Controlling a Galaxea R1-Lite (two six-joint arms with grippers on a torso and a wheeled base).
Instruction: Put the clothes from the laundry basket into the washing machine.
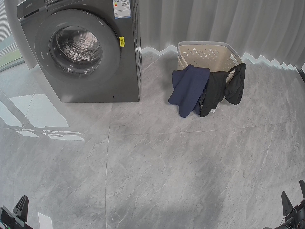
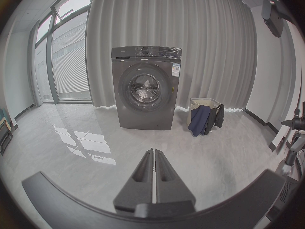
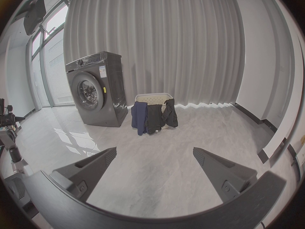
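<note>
The dark grey washing machine (image 1: pixel 84 45) stands at the far left, its round front door looking closed with the drum visible through the glass. To its right, a beige laundry basket (image 1: pixel 206 53) sits on the floor by the curtain. A navy garment (image 1: pixel 189 88) and a black garment (image 1: pixel 222 88) hang over the basket's front rim. My left gripper (image 2: pixel 153 150) is low at the near left, shut and empty, far from the machine. My right gripper (image 3: pixel 154 150) is low at the near right, open and empty, well short of the basket (image 3: pixel 154 98).
Grey tiled floor (image 1: pixel 165 163) lies open between me and both the machine and the basket. A grey curtain (image 1: pixel 222 13) runs along the back wall. Windows (image 2: pixel 68 58) stand to the left of the machine.
</note>
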